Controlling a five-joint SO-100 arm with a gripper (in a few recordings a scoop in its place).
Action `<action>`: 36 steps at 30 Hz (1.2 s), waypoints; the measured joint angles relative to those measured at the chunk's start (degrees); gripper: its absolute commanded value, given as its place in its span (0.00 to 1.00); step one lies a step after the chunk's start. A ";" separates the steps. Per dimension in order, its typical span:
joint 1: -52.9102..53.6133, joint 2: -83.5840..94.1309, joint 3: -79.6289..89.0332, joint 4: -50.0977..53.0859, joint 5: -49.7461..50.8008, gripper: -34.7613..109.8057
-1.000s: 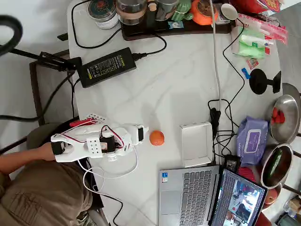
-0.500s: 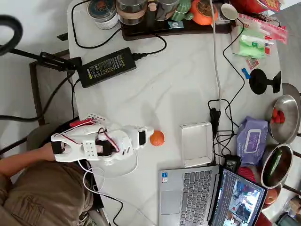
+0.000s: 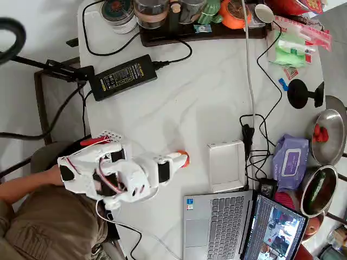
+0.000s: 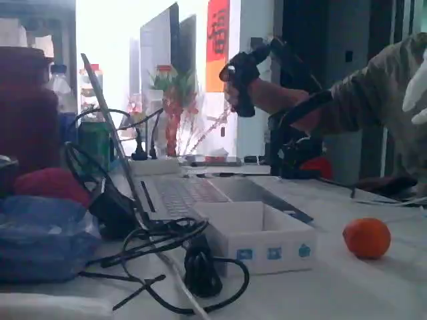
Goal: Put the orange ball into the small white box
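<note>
In the overhead view the white arm reaches from the bench's left edge toward the middle of its near side, and its fingers (image 3: 180,160) sit right over the orange ball (image 3: 186,159). Just a sliver of orange peeks out past the tips, on their right. The fingers are shut with the ball below the tips, not pinching it but merely hanging over it.

In the fixed view the orange ball (image 4: 366,237) rests on the bench surface with its shadow directly beneath it, so it looks not yet lifted.

The relation that matters: the ball lies straight ahead of the fingertips along the arm's reach, and the small white box (image 3: 226,165) lies further along nearly the same line, to the right in the overhead view, near the ball but apart from it, with bare bench between. The box's long axis runs across that line, its open top facing up.

A silver laptop (image 3: 217,222) sits just below the box, and a tangle of black cables (image 3: 255,142) lies just beside the box's far side.
</note>
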 measured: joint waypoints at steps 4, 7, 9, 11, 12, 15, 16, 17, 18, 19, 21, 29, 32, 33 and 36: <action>-0.44 -9.40 -17.93 9.05 0.00 0.28; 0.53 -14.94 -21.53 12.30 -0.18 0.28; 0.26 -18.28 -21.97 13.62 -0.53 0.28; 0.09 -21.18 -22.06 13.71 -0.53 0.28; 0.09 -22.32 -22.15 13.71 -0.53 0.28; 0.00 -24.96 -22.06 14.59 -0.53 0.28; 0.00 -25.93 -21.88 14.94 -0.53 0.28; 0.00 -26.46 -21.45 15.56 -0.53 0.28; 0.53 -27.33 -20.13 15.56 -0.53 0.28; 1.23 -27.77 -18.63 15.56 -0.53 0.28; 2.55 -27.69 -15.03 14.94 -0.53 0.28; 6.86 -27.86 -6.86 12.74 -0.97 0.28; 8.53 -27.86 -5.54 9.84 -5.01 0.28; 9.32 -27.86 -4.66 10.20 -5.89 0.28; 11.43 -27.86 -1.76 7.21 -8.79 0.28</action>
